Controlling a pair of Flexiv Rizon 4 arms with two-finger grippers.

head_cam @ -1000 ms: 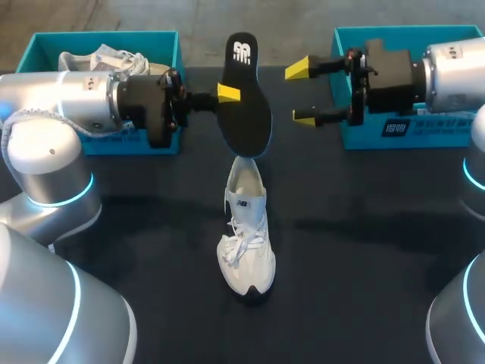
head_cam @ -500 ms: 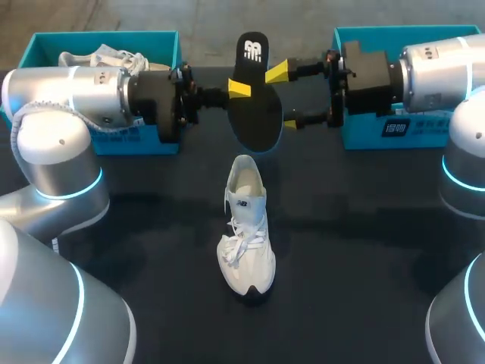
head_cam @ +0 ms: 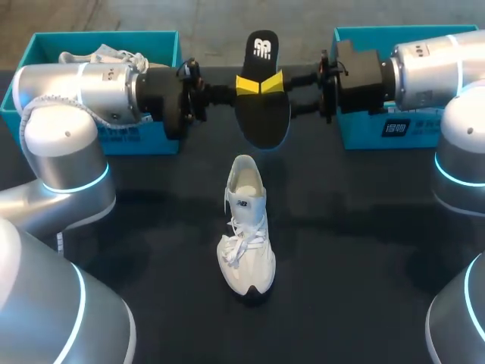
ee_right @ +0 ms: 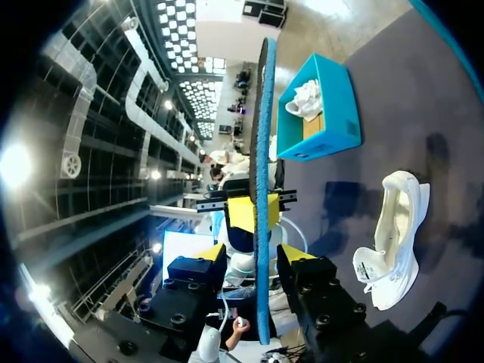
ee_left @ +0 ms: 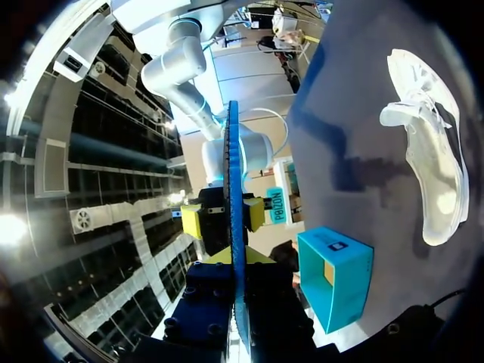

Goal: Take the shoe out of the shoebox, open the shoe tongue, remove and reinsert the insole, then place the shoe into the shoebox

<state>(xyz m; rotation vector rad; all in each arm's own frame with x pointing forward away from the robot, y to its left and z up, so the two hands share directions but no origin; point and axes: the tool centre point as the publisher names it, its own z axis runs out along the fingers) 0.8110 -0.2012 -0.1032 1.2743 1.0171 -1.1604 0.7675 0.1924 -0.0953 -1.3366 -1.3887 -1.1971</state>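
We see the black insole (head_cam: 263, 114) held up in the air over the far middle of the dark table (head_cam: 364, 250), between the two teal boxes, and both of our arms meet at it. Our left arm (head_cam: 83, 91) comes in level from the left. The left gripper (head_cam: 244, 86) is pinching the insole by its faces, one yellow tip on the side turned up toward the head camera and the other finger behind it. In the left wrist view the insole stands edge-on between those two fingers, which press against it from both sides. Our right arm (head_cam: 432, 68) comes in level from the right. The right gripper (ee_right: 261, 257) has its fingers spread with the insole between them. In the right wrist view both of its yellow tips stand a little off the insole, one nearer to it than the other. The insole's end with the white mark points away from us and its other end points toward the shoe. The white shoe (head_cam: 246, 227) stands upright on its sole in the middle of the table, outside both boxes. Its heel is toward the insole, its toe toward us, and its laces lie loose. The left box (head_cam: 106, 35) holds a second shoe (head_cam: 102, 54), also white. The right box (head_cam: 356, 136) sits partly behind our right arm, and we cannot tell what is in it.
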